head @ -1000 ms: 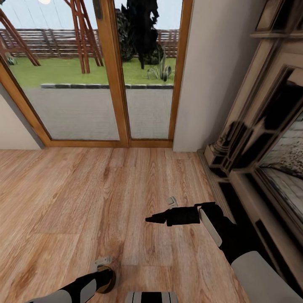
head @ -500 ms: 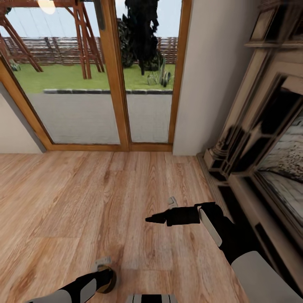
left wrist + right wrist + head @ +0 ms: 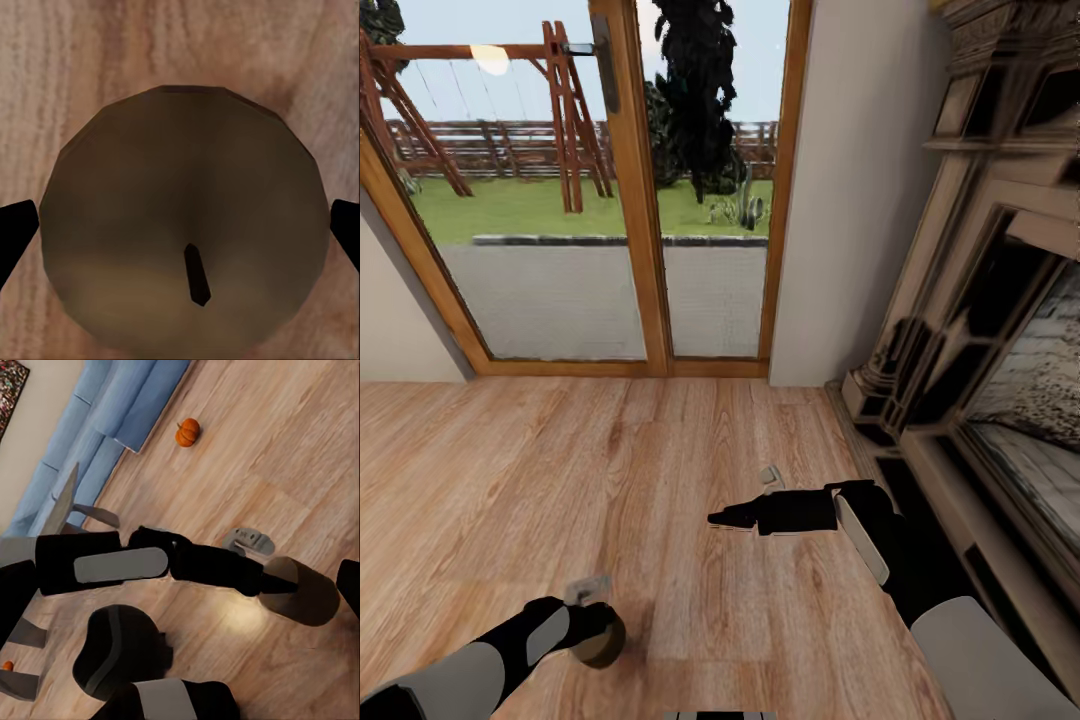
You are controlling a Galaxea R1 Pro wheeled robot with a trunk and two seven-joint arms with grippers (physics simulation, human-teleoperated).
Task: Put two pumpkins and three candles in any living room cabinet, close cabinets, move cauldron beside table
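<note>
Left gripper (image 3: pixel 598 625) hangs low over the wood floor (image 3: pixel 560 480), jaws closed on a squat brown candle (image 3: pixel 600 640). Left wrist view: candle (image 3: pixel 184 247) seen end-on, round top w/ short dark wick (image 3: pixel 195 275), black fingertips (image 3: pixel 15 229) touching its rim on opposite sides, floor planks behind. Right wrist view: same candle (image 3: pixel 300 591) appears as a short brown cylinder at the end of the left arm (image 3: pixel 150 562), above the floor.

Right gripper (image 3: pixel 725 518) is held out level above the floor, approx. mid-room in head view; jaws are wide open, nothing between them.

One pumpkin (image 3: pixel 187 432), bright orange w/ dark stem, sits on the floor just beside the base of a blue sofa (image 3: pixel 112 427), well apart from both arms. A second small orange object (image 3: pixel 6 665) at the picture edge is too small to identify. Pale slanted legs (image 3: pixel 90 514) nearby; cannot tell what they belong to.

Head view background: wood-framed glass doors (image 3: pixel 630 190) w/ lawn and fence beyond; ornate fireplace surround (image 3: pixel 980 330) along robot's right.
</note>
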